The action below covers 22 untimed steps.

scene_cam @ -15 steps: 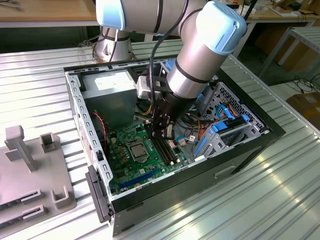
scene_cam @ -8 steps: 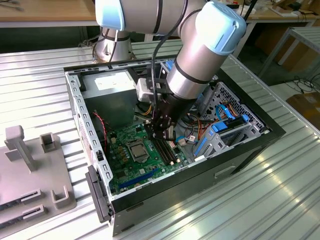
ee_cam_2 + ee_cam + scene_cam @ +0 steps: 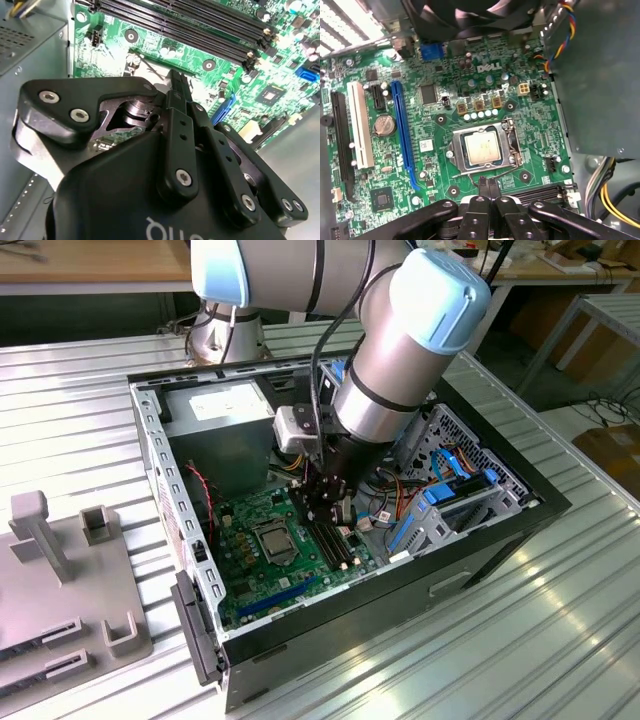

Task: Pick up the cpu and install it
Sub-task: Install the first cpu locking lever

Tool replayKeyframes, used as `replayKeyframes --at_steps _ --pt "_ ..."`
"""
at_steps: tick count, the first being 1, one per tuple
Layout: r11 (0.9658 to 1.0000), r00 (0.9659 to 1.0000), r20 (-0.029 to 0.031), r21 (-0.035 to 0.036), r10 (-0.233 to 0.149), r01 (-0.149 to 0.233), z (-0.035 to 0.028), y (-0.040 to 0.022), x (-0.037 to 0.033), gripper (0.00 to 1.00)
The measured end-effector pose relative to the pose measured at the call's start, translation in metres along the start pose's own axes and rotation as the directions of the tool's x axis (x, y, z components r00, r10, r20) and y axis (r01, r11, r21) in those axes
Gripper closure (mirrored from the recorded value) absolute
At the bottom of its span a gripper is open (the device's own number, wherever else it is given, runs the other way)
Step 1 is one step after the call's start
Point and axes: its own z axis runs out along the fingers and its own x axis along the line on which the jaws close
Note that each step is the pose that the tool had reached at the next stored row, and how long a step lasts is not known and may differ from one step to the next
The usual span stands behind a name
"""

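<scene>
The cpu (image 3: pixel 481 148), a pale silvery-tan square plate, lies flat inside the black-framed socket (image 3: pixel 512 145) on the green motherboard (image 3: pixel 427 150). In the exterior view the cpu (image 3: pixel 275 539) sits mid-board inside the open computer case. My gripper (image 3: pixel 488 185) hovers just beside the socket's edge, toward the memory slots, with its black fingers pressed together and nothing between them. The second wrist view shows the same shut gripper (image 3: pixel 178 84) above the board. In the exterior view the gripper (image 3: pixel 326 508) hangs low in the case, to the cpu's right.
Black memory slots (image 3: pixel 200 25) run beside the socket. Blue (image 3: pixel 402 130), white and black expansion slots lie across the board. A fan (image 3: pixel 470 15), a grey power supply (image 3: pixel 222 405), loose cables (image 3: pixel 612 195) and the case walls (image 3: pixel 160 490) hem the arm in. A grey fixture (image 3: pixel 60 570) sits outside.
</scene>
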Motion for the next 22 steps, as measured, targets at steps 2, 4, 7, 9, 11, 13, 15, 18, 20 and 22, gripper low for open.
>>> replayKeyframes --at_steps 2,4,7,9,11,13,15,18,20,22 --pt "0.9999 0.9999 -0.0020 0.0014 -0.013 0.013 0.0014 -0.0002 0.0001 0.89" --pt "0.9997 0.9996 -0.0039 0.0026 -0.026 0.026 0.0025 -0.0004 0.0004 0.89" --pt "0.9989 0.9988 -0.0071 0.0049 -0.047 0.048 0.0043 -0.0008 0.0013 0.89" --pt "0.9978 0.9978 -0.0088 0.0082 -0.065 0.065 0.0052 -0.0010 0.0026 0.89" --pt "0.9973 0.9974 -0.0097 0.0142 -0.071 0.071 0.0055 -0.0004 0.0029 0.89" --pt "0.9970 0.9972 -0.0093 0.0201 -0.074 0.074 0.0060 0.0008 0.0031 0.89" --pt "0.9967 0.9969 -0.0093 0.0249 -0.078 0.078 0.0065 0.0025 0.0035 0.89" --pt "0.9961 0.9965 -0.0094 0.0304 -0.083 0.083 0.0071 0.0049 0.0039 0.89" --pt "0.9956 0.9962 -0.0096 0.0350 -0.086 0.087 0.0075 0.0061 0.0042 0.89" --pt "0.9950 0.9958 -0.0099 0.0402 -0.091 0.091 0.0079 0.0067 0.0044 0.89"
